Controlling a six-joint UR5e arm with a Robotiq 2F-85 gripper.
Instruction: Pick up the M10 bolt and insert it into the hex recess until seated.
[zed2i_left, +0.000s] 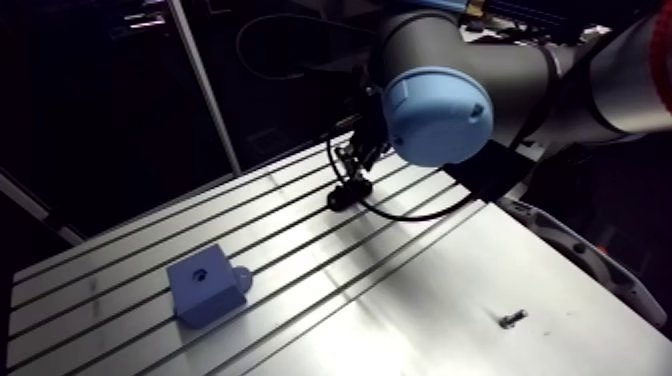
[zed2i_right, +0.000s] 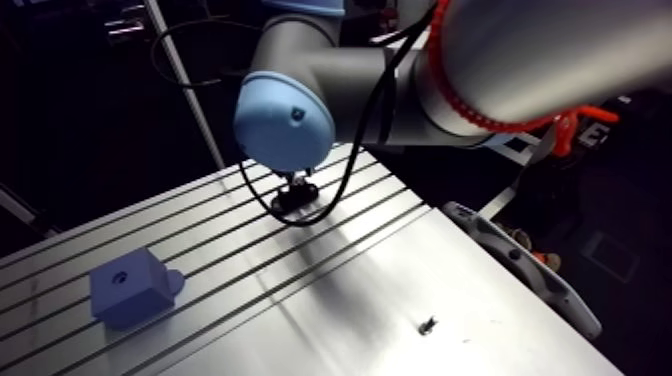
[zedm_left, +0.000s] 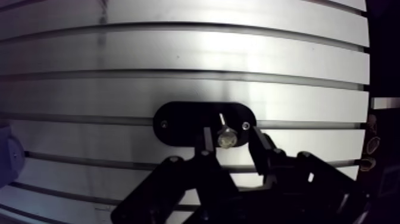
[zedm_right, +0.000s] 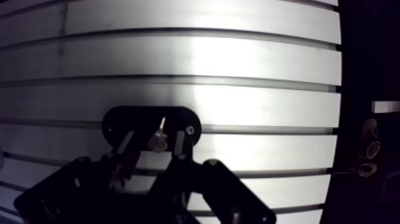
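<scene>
In the wrist view a black oval plate (zedm_left: 184, 122) lies on the slotted table. A small metal bolt (zedm_left: 226, 136) stands on it, tilted a little, near one of the plate's screws. My gripper (zedm_left: 229, 142) hangs low over the plate with the bolt between its fingers. A narrow gap shows on each side of the bolt, so the gripper reads as open. The arm view shows the same plate (zed2i_left: 348, 193) under the wrist at the table's far side. I cannot make out the hex recess.
A blue block (zed2i_left: 207, 285) with a hole in its top sits at the table's front left. A second small metal bolt (zed2i_left: 512, 319) lies loose near the front right. The table edge (zed2i_left: 590, 255) runs close by on the right.
</scene>
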